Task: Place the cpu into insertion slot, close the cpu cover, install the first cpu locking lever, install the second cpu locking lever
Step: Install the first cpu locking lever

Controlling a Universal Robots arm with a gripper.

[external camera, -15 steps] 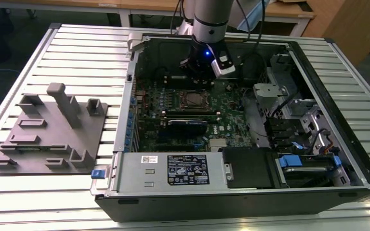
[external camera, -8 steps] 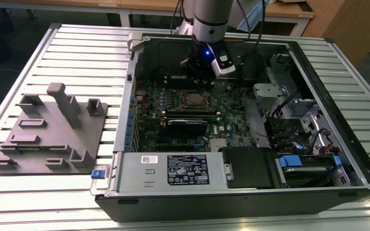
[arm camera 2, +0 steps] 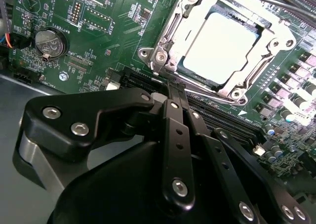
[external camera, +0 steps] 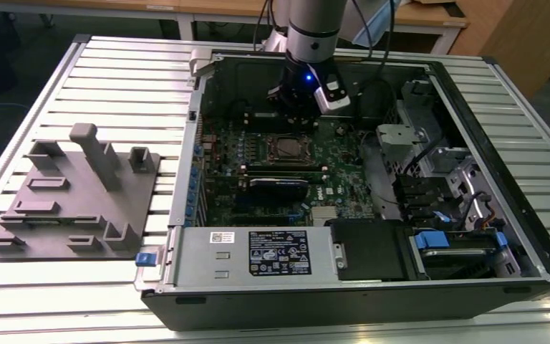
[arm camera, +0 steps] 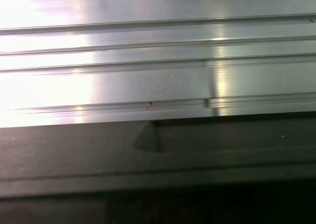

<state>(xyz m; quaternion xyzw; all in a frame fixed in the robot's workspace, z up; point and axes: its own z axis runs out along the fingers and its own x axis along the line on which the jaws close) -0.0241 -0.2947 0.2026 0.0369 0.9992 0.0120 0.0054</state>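
Note:
In the exterior view my gripper (external camera: 306, 109) hangs inside the open computer case, just behind the insertion slot (external camera: 285, 147) on the green board. The second wrist view shows the cpu (arm camera 2: 222, 45), its silver-grey top lying flat in the slot. The silvery cpu cover (arm camera 2: 170, 36) lies down around it as a frame. My gripper (arm camera 2: 172, 87) is shut, its black fingers (arm camera 2: 174, 116) pressed together, with the tips at the cover's near edge. Nothing shows between them. A thin locking lever rod (arm camera 2: 261, 0) runs along the far side of the socket.
A grey fixture block (external camera: 74, 193) stands on the ribbed metal table (arm camera: 158, 61) at the exterior view's left. The power supply box (external camera: 256, 252) and a long black card (external camera: 280, 185) lie in front of the socket. A coin battery (arm camera 2: 49, 42) sits on the board. Case walls (arm camera: 158, 155) surround it.

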